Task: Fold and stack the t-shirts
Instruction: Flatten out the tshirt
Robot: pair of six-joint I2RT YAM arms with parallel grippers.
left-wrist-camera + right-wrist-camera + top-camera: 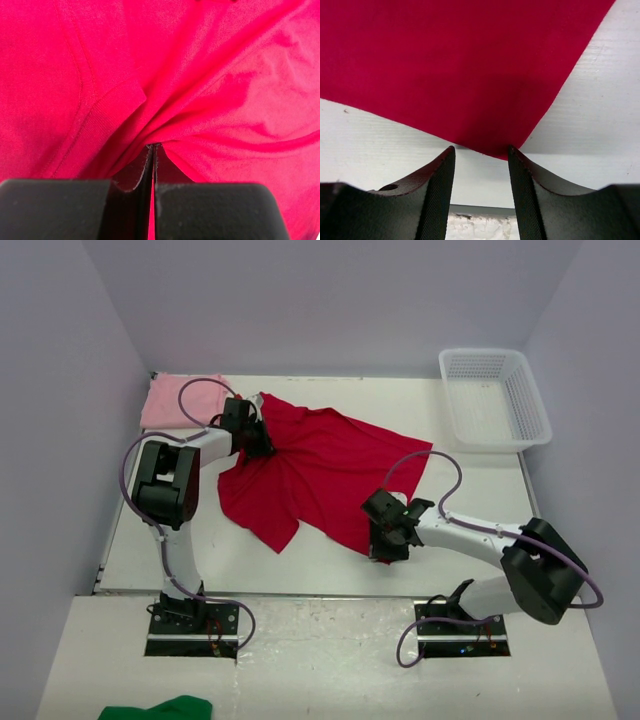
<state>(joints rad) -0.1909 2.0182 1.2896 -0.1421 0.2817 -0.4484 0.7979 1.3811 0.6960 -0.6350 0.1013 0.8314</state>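
Observation:
The crimson red t-shirt lies spread and wrinkled across the middle of the white table. My left gripper is shut on its upper left part; the left wrist view shows the cloth bunched into the closed jaws by the ribbed collar. My right gripper is open at the shirt's near right corner; in the right wrist view that corner sits just ahead of the spread fingertips, not between them. The pale pink t-shirt lies folded at the far left corner.
A white mesh basket stands at the far right. A green cloth lies off the table at the near left. Grey walls enclose the table on three sides. The table's near edge is close to my right gripper.

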